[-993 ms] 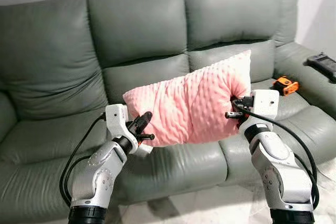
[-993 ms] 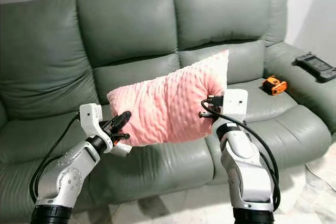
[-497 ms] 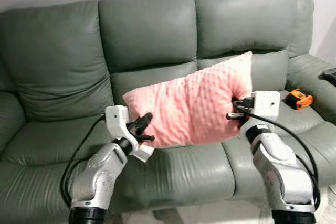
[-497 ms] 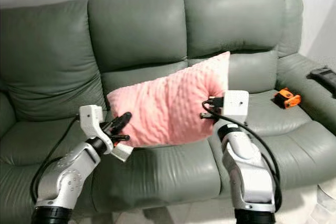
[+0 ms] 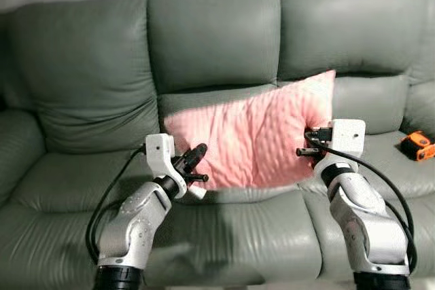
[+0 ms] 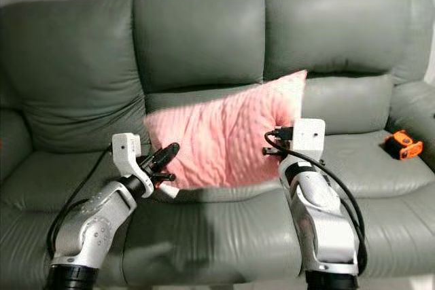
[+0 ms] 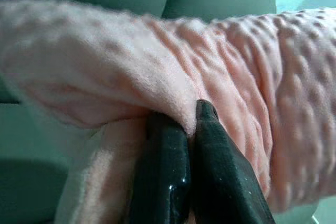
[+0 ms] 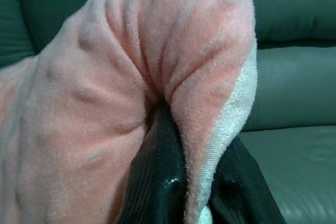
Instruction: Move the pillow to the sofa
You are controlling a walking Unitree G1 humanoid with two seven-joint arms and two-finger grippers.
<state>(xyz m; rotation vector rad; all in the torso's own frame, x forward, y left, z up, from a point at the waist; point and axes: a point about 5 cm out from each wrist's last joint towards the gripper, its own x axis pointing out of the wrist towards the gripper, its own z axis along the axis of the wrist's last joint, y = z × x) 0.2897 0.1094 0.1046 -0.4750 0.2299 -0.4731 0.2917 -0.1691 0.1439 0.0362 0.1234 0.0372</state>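
Both the left gripper point(image 5: 198, 156) and right gripper point(image 5: 307, 142) are pinched tight on the pink pillow's point(image 5: 255, 137) ends above the sofa point(image 5: 81, 79).

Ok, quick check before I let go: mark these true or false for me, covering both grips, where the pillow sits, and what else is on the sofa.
1. Both grippers are clamped on the dimpled pink plush pillow. True: the left gripper pinches its lower left corner, the right gripper its right edge.
2. The pillow lies on the floor. False: it is held in front of the grey-green leather sofa, over the seat.
3. A small orange and black object rests on the right seat cushion. True.
4. The left gripper's fingers are spread wide. False: they are shut on pillow fabric.
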